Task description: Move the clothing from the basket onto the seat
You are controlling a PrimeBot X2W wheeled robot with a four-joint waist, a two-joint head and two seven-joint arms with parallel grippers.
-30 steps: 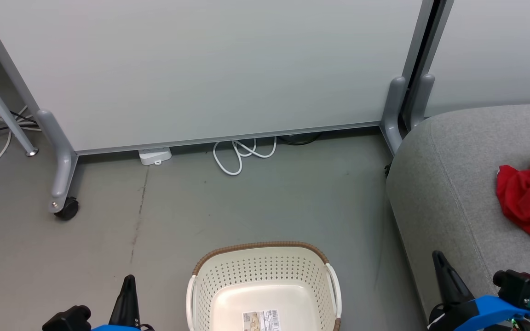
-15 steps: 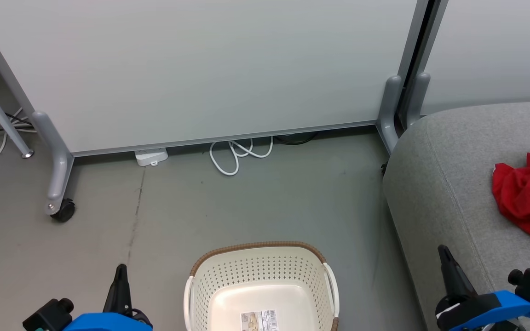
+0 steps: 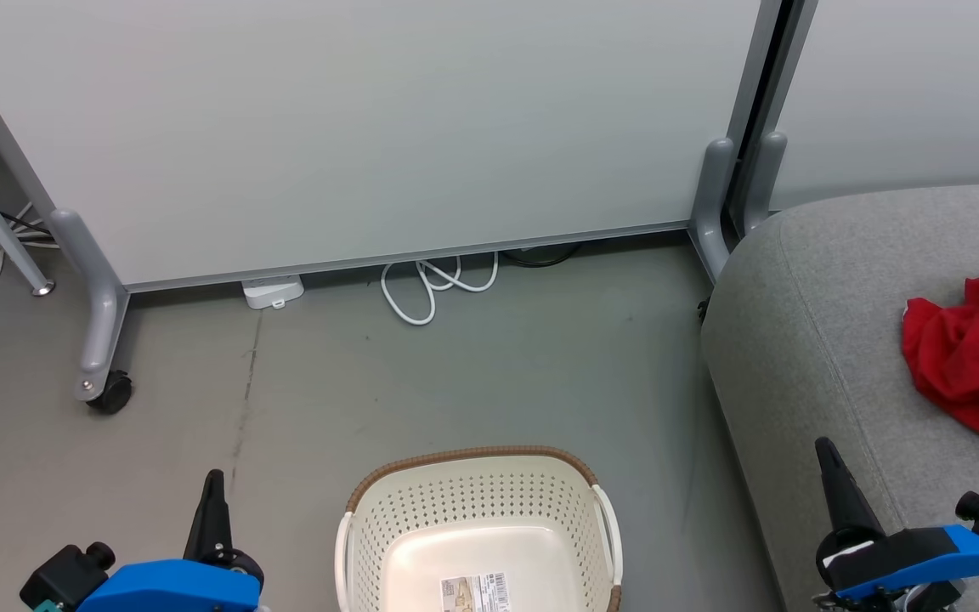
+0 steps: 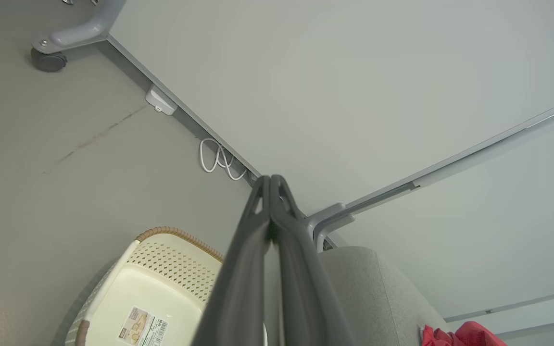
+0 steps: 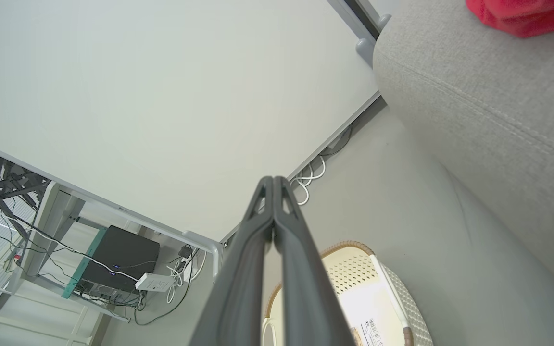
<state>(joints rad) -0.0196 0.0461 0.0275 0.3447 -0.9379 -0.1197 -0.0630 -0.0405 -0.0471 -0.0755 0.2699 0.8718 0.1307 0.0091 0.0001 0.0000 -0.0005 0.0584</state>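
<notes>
**Head view.** The basket (image 3: 472, 456) stands on the floor. Its bare bottom shows only a label sticker (image 3: 477, 591), and its near part is cut off by the frame. The clothing (image 3: 970, 357) lies right of the basket and beyond it, on the seat (image 3: 804, 340). It is a crumpled bright red heap, soft and loosely folded, cut by the frame edge. Whether it is one garment or two cannot be told. The left pincer (image 3: 214, 480) is seen left of the basket and the right pincer (image 3: 826, 450) right of it, beside the seat. Both are clenched on nothing.

**Left wrist view.** The left pincer (image 4: 271, 180) is pressed tip to tip, above and right of the basket (image 4: 176, 234). No red is seen inside the basket. A red corner (image 4: 464, 334) shows far right of the basket, on grey upholstery.

**Right wrist view.** The right pincer (image 5: 273, 181) is likewise closed and empty, above the basket (image 5: 349, 246). The red cloth (image 5: 522, 14) rests far beyond the basket, on the seat.

**Judgement.** The transfer is judged not yet done, with picking up the heap as the step still to come.
- The hidden near part of the basket should be inspected before the job is called finished.
- The rim and handles should be given a wide berth, so the light basket is not knocked.
- The heap should be picked up and put in the basket.
</notes>
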